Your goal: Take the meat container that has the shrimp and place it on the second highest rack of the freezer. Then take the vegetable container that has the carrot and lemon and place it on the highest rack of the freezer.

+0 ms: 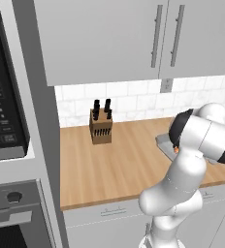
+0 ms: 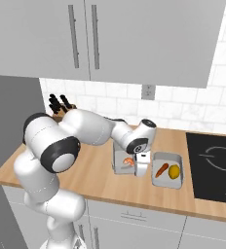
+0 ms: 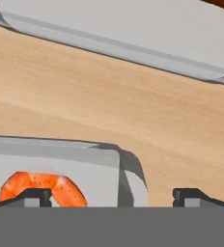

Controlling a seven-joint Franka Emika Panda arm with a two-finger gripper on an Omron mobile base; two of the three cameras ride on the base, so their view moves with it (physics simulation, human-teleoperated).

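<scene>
Knife block [image 1: 101, 127] stands well left on the table [image 1: 114, 164]; vegetable container [image 2: 167, 170] sits just beside the meat container [image 2: 124, 163]. We see the arm bent low, fingers [image 3: 29, 197] apart astride that tub's wall.

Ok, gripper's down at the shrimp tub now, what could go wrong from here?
The open gripper straddles the meat container's near wall, one fingertip close to the shrimp; closing may pinch the shrimp rather than the wall alone.
The vegetable container sits close beside; a tilted lift might bump it.
A grip on one edge may tip the tub.
</scene>
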